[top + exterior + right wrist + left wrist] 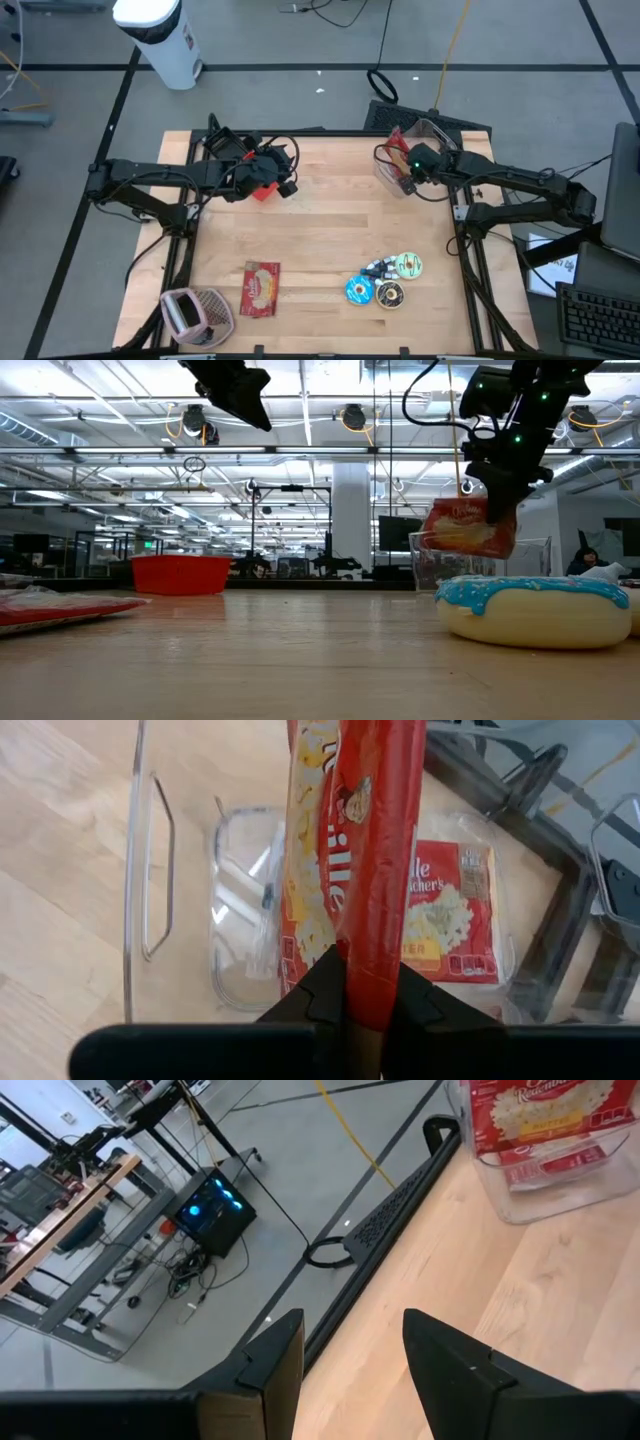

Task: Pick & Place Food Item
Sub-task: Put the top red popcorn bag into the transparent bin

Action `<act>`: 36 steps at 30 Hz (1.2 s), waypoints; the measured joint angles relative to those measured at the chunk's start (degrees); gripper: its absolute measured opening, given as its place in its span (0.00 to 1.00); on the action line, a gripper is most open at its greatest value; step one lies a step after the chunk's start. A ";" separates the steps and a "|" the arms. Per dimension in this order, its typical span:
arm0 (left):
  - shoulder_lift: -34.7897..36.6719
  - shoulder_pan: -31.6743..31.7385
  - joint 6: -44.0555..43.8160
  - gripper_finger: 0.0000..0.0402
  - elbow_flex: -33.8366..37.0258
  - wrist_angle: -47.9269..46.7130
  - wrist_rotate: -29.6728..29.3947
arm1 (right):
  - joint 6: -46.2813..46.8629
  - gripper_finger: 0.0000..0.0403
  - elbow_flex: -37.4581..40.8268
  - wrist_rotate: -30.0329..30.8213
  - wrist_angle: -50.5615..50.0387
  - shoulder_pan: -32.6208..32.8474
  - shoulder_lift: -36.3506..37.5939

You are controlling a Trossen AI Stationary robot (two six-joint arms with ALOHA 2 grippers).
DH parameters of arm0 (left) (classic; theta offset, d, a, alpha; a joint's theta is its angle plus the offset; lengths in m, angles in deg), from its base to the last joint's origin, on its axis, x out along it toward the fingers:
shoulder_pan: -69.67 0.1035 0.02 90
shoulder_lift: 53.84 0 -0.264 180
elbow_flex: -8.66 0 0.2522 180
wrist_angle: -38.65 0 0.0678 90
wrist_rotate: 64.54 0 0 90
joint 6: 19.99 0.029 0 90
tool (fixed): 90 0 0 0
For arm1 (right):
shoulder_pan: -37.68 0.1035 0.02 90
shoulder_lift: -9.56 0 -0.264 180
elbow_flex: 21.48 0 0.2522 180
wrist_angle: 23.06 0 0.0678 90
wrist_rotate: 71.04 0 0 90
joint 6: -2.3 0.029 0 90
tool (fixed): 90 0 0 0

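A red popcorn packet (350, 870) hangs over the clear plastic bin (418, 150) at the table's far right, with my right gripper (410, 172) shut on it. A second popcorn packet (450, 915) lies flat on the bin's floor. In the low view the held packet (465, 525) hangs with its lower part below the bin's rim. My left gripper (285, 180) hovers open above the table's far middle, over a red bowl (262, 192), with nothing between its fingers (275, 1365). My right gripper pinches the packet's upper edge (365, 982) between its two fingers, coming from above and slanting down. The packet hangs below the fingers, edge-on and tilted, clear of the bin's floor and of the packet lying there.
Another popcorn packet (260, 288) lies near the front left beside a pink-and-white basket (195, 312). Several toy donuts (388, 280) sit near the front right; a blue-iced one (540, 605) is close in the low view. A white waste bin (160, 35) stands beyond the table.
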 joint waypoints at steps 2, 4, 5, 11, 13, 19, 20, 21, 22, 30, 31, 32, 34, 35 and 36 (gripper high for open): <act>0.00 0.00 -0.01 0.44 0.00 0.01 0.00 | 0.00 0.07 0.00 -0.05 -0.36 0.00 -0.11; 0.00 0.00 -0.03 0.44 0.00 0.02 -0.02 | 0.00 0.08 0.00 -0.20 -0.46 0.00 -0.09; 0.00 0.00 -0.03 0.44 0.00 0.02 -0.04 | -0.01 0.09 0.00 -0.94 -0.45 0.00 -0.08; 0.00 0.00 0.04 0.44 0.00 0.02 -0.04 | -1.46 0.18 -0.02 -6.40 -0.55 0.05 -0.08; 0.00 0.00 0.04 0.44 0.00 0.02 -0.07 | -1.51 0.24 -0.02 -7.20 -0.55 0.09 -0.08; 0.00 0.00 -0.01 0.44 0.00 0.02 -0.04 | -3.30 0.41 -0.02 -7.20 -0.07 0.11 -0.08; 0.00 0.00 -0.03 0.44 0.00 0.02 -0.04 | -3.71 0.43 -0.02 -7.20 -0.10 0.11 -0.08; 0.00 0.00 -0.03 0.44 0.00 0.02 -0.04 | -4.27 0.45 -0.02 -7.20 -0.11 0.11 -0.08; 0.00 0.00 -0.04 0.44 0.00 0.02 -0.04 | -4.83 0.47 -0.02 -7.20 -0.09 0.11 -0.08; 0.00 0.00 0.04 0.44 0.00 0.02 -0.04 | -8.52 0.57 -0.02 -7.15 5.04 0.09 -0.08; 0.00 0.00 0.03 0.44 0.00 0.02 -0.04 | -9.50 0.57 -0.02 -7.14 6.52 0.09 -0.08; 0.00 0.00 0.01 0.44 0.00 0.02 -0.04 | -10.73 0.57 -0.02 -7.06 8.07 0.09 -0.08; 0.00 0.00 -0.03 0.44 0.00 0.02 -0.04 | -13.37 0.58 -0.02 -6.85 11.55 0.01 -0.08; 0.00 0.00 -0.05 0.44 0.00 0.02 -0.02 | -14.53 0.58 -0.02 -6.89 13.30 -0.17 -0.11; 0.00 0.00 -0.05 0.44 0.00 0.02 -0.02 | -15.38 0.58 -0.02 -7.07 14.87 -0.55 -0.08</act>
